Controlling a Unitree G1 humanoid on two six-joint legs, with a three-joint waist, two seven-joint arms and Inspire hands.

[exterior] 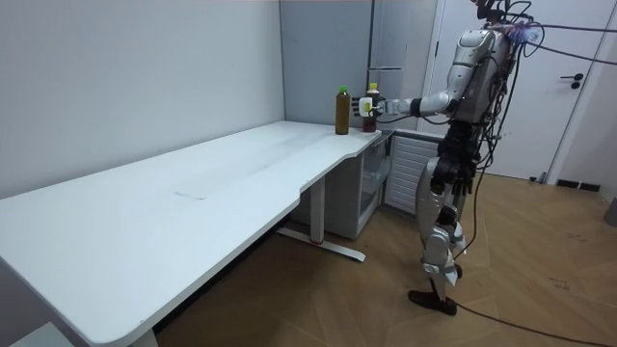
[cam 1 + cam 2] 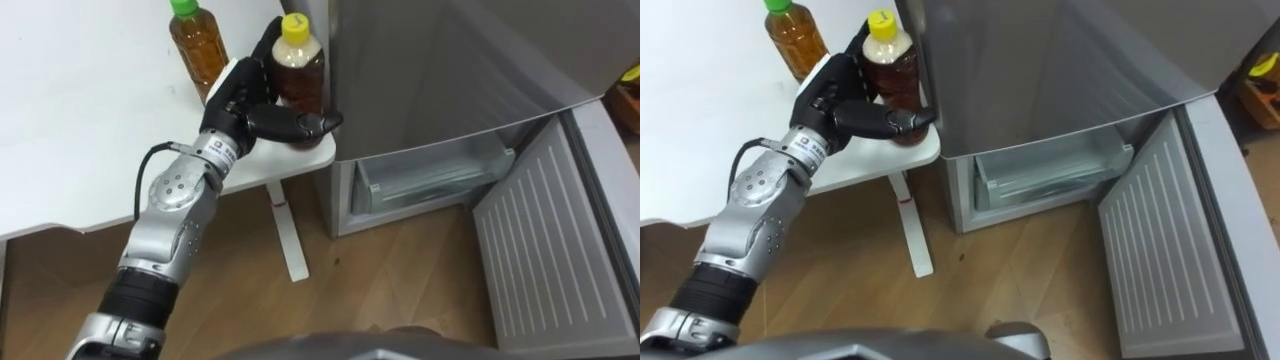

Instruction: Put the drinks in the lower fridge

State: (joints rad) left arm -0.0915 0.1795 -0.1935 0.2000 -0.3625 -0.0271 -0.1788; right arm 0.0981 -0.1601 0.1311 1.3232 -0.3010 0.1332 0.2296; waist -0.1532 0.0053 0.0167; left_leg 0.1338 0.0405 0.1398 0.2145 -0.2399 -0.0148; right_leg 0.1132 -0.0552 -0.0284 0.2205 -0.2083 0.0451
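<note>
Two tea bottles stand on the white table's (image 2: pixel 80 120) corner next to the fridge. My left hand (image 2: pixel 243 100) is open round the yellow-capped bottle (image 2: pixel 301 72), reaching behind it and across its front. The bottle still rests upright on the table. The green-capped bottle (image 2: pixel 198 48) stands free just to its left, behind my hand. The lower fridge compartment (image 2: pixel 430 175) is open, showing a pale shelf and a clear drawer inside. In the room view I stand in front of the fridge with my left arm stretched out to the bottles (image 1: pixel 369 108).
The lower fridge door (image 2: pixel 550 240) is swung wide open to the right, its ribbed inner face up toward me. The grey upper fridge door (image 2: pixel 450 70) is closed. A white table leg (image 2: pixel 288 225) stands on the wooden floor beside the fridge.
</note>
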